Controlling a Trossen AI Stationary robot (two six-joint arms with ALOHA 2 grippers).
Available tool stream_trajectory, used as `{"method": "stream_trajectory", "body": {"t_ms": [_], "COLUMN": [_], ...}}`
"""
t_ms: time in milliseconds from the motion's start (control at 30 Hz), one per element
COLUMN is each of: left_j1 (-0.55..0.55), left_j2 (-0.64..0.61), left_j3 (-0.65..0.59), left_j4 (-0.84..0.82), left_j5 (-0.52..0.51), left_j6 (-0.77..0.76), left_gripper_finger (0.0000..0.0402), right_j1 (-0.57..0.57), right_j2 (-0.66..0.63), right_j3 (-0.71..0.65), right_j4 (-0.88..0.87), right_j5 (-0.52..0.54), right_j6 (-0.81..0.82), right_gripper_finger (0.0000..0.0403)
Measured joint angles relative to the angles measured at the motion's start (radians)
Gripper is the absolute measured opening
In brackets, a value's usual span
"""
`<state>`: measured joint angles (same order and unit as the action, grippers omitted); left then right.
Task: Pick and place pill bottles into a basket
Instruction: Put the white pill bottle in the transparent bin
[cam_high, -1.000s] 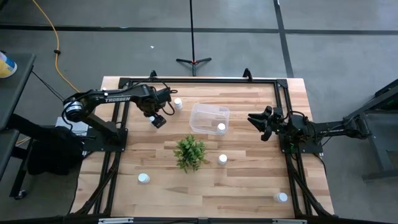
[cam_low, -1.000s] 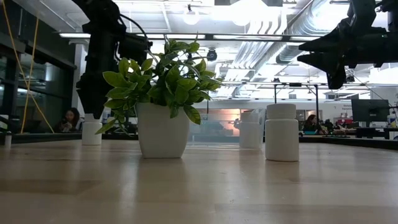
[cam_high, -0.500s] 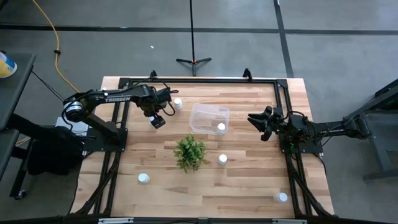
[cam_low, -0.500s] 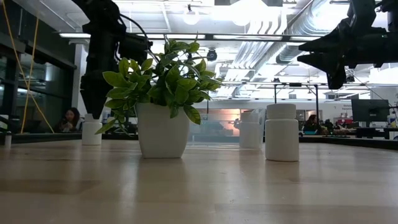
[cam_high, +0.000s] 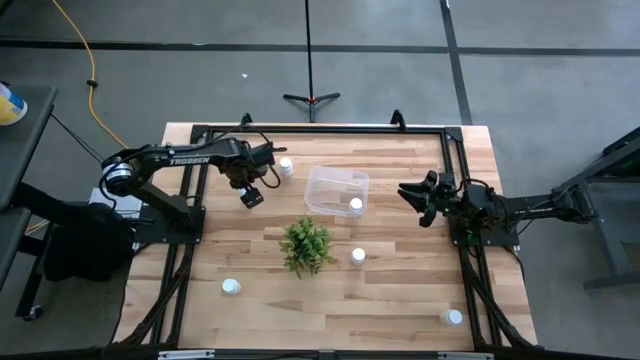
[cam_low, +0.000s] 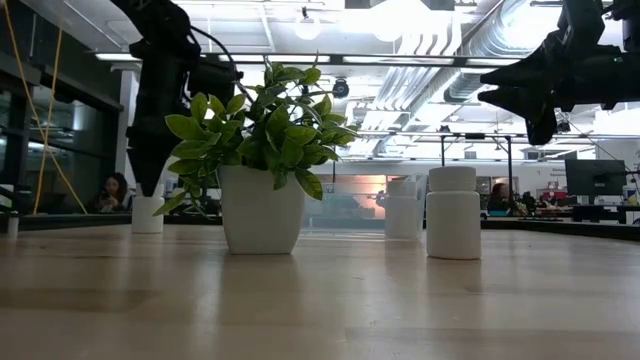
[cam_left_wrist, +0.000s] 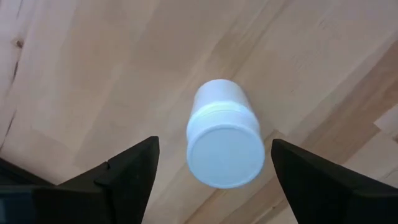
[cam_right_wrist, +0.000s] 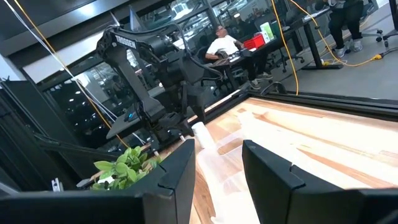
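1. Black fingers (cam_left_wrist: 134, 177) of left gripper (cam_left_wrist: 214, 163) spread wide and pointing straight down, one on each side of an upright bottle (cam_left_wrist: 224, 146). Bare wood visible between cap and each finger, so nothing gripped yet.
2. Seen level from the table edge: fingertips just above that bottle's cap, bottle standing on the table (cam_high: 400, 290), not lifted.
3. Seen from overhead: left gripper at 9 o'clock of the basket (cam_high: 322, 172), near it but apart; the bottle below hidden by the wrist.
4. Basket at 12 o'clock of the plant (cam_high: 306, 245), with one bottle inside (cam_high: 356, 204) near its 4 o'clock corner.
5. Other bottles loose on the wood:
   - one (cam_high: 287, 166) at 10 o'clock of the basket
   - one (cam_high: 358, 256) at 3 o'clock of the plant
   - one (cam_high: 231, 287) at 8 o'clock of the plant
   - one (cam_high: 454, 317) well off at 4 o'clock, by the table corner
6. Right gripper (cam_high: 410, 193) waiting raised at 3 o'clock of the basket, jaws parted a little, empty.
7. Step in hand, by judgement: reaching for a pick, lined up over the cap.
8. Next move, likely: lower until the pads bracket the bottle's body, close squarely, lift clear, carry toward 3 o'clock over the basket rim, let go.
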<state>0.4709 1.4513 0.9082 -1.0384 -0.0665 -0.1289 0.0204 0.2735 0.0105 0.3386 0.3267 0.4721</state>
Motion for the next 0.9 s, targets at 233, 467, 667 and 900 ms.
{"method": "stream_trajectory", "body": {"t_ms": [233,467,667,900], "left_j1": [0.0,0.0,0.0,0.0], "left_j2": [0.0,0.0,0.0,0.0], "left_j3": [-0.001,-0.001,-0.001,-0.001], "left_j4": [0.014,0.033,0.033,0.023], "left_j5": [-0.003,0.001,0.002,0.005], "left_j6": [-0.003,-0.006,-0.006,-0.006], "left_gripper_finger": [0.0333,0.0318,0.0303,0.0296], "right_j1": [0.0,0.0,0.0,0.0], "right_j2": [0.0,0.0,0.0,0.0], "right_j3": [0.0,0.0,0.0,0.0], "right_j4": [0.0,0.0,0.0,0.0], "right_j5": [0.0,0.0,0.0,0.0], "right_j6": [0.0,0.002,0.001,0.001], "right_gripper_finger": [0.0124,0.0124,0.0124,0.0124]}}
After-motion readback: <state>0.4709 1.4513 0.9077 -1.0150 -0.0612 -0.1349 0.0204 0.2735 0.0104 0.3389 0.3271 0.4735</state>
